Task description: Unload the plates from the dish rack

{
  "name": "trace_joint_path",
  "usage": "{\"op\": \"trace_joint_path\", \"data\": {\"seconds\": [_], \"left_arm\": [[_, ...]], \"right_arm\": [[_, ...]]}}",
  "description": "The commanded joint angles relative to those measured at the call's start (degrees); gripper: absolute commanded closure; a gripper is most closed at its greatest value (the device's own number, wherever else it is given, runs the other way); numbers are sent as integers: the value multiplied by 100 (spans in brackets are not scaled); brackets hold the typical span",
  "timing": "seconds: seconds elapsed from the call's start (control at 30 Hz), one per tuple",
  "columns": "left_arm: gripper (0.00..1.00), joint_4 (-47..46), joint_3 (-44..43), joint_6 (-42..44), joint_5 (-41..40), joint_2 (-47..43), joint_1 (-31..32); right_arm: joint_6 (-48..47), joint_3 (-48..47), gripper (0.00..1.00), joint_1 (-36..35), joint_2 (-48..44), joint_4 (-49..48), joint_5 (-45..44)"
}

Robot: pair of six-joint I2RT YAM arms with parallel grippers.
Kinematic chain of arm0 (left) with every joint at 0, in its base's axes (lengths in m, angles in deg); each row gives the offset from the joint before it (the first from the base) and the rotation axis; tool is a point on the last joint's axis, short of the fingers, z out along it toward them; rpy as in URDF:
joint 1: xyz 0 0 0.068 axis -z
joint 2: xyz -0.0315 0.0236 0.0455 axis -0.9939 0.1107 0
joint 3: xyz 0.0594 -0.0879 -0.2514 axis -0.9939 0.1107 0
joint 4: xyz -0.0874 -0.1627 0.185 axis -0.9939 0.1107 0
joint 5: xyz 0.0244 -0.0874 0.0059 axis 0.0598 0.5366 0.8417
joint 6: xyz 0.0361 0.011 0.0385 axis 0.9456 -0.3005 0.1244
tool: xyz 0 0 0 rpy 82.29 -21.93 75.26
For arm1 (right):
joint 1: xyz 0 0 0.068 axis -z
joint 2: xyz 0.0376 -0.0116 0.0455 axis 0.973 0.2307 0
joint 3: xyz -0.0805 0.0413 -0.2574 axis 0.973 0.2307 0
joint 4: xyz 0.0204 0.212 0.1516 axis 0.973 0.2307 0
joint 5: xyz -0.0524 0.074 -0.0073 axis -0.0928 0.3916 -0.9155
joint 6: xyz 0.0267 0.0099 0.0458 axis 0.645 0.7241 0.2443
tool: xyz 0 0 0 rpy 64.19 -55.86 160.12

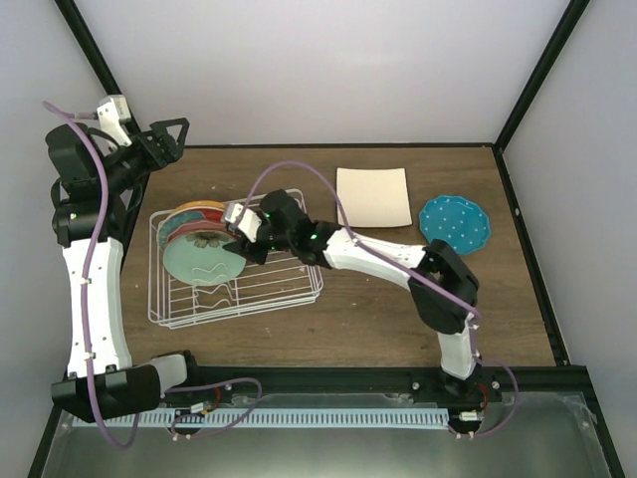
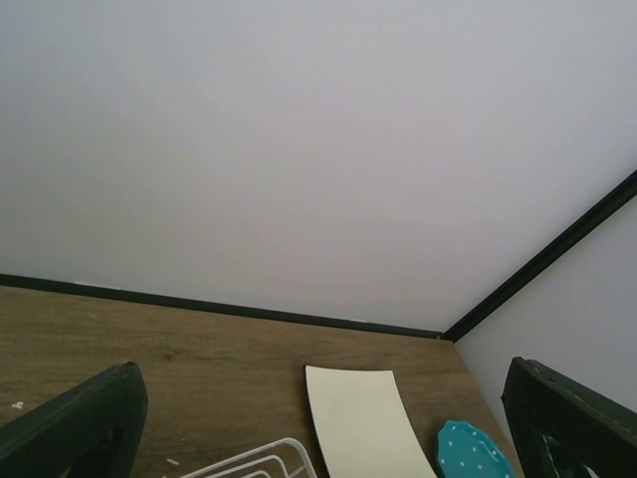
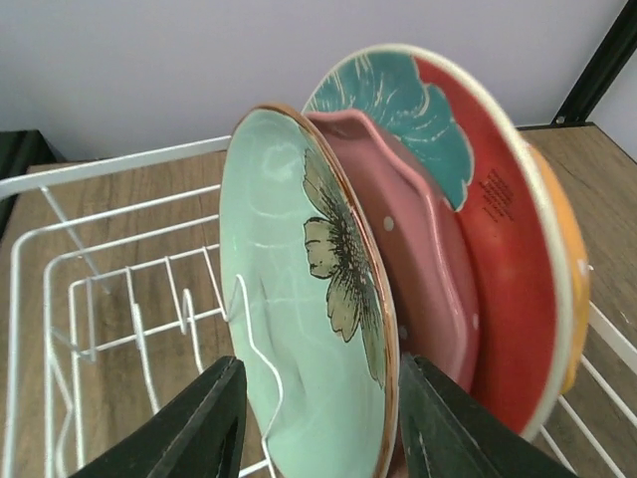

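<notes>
The white wire dish rack [image 1: 289, 289] holds several plates upright at its left end. In the right wrist view [image 3: 100, 169] the mint green flower plate [image 3: 309, 299] stands in front, then the pink plate [image 3: 428, 259], the red-and-teal floral plate [image 3: 498, 199] and the orange plate [image 3: 575, 289]. My right gripper [image 3: 318, 438] is open and straddles the mint plate's rim, one finger on each side. It reaches over the rack [image 1: 239, 239]. My left gripper [image 1: 169, 134] is open, empty and raised at the far left. The cream square plate [image 1: 373, 196] and the teal dotted plate [image 1: 455, 222] lie flat on the table.
The brown table [image 1: 398, 309] is boxed in by white walls with black frame posts. The left wrist view shows the cream plate [image 2: 358, 423], the teal plate [image 2: 473, 453] and a rack corner [image 2: 259, 463]. The right arm stretches across the table's middle.
</notes>
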State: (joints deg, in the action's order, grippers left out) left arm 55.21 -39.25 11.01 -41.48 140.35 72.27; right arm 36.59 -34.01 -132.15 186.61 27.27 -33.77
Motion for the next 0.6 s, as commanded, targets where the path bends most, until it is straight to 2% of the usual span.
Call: {"op": "trace_joint_path", "data": {"seconds": [0.0, 0.23, 0.57], "left_arm": [[0, 13, 32, 60, 37, -118, -39], [0, 40, 41, 95, 66, -154, -40], [0, -13, 59, 50, 126, -103, -33]], "right_arm": [[-309, -630, 56, -99, 350, -310, -481], [-336, -929, 56, -164, 737, -442, -932], [-386, -1005, 62, -186, 865, -315, -451]]}}
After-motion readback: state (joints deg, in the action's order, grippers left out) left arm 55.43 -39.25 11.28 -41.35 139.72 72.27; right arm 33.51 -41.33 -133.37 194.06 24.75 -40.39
